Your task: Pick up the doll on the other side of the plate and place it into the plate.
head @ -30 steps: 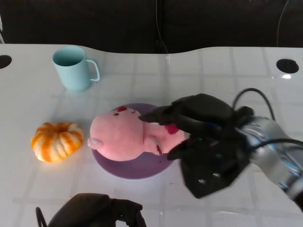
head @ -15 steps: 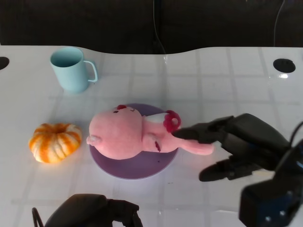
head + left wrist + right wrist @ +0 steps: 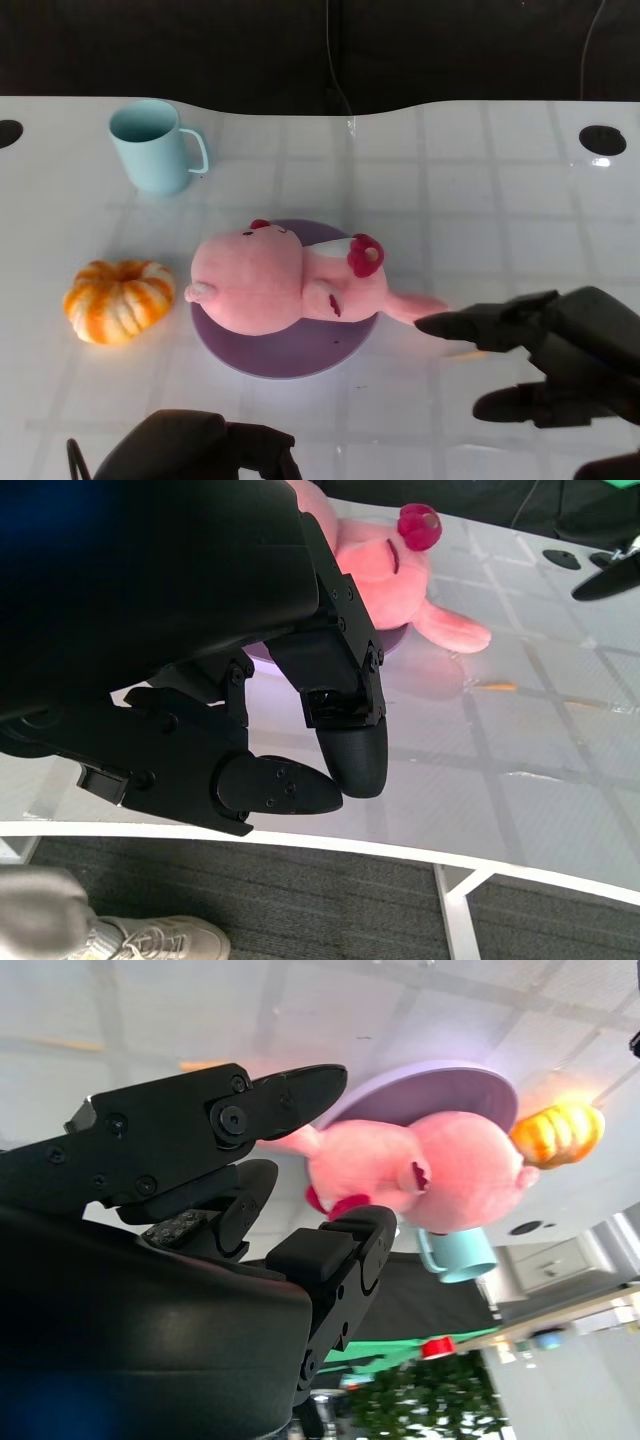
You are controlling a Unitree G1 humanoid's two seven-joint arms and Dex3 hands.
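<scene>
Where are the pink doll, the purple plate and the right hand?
pink doll (image 3: 262, 287), head view, on its round body.
purple plate (image 3: 290, 352), head view, on the bare near rim.
right hand (image 3: 560, 355), head view, on the black palm shell.

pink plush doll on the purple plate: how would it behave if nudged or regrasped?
The pink plush doll looks soft and probably light. Its rounded body lies on its side, so it may rock. One limb overhangs the purple plate, likely floppy.

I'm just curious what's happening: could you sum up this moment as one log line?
doll: lying on plate | right hand: open, beside doll, holding nothing | left hand: idle, near table edge
</scene>
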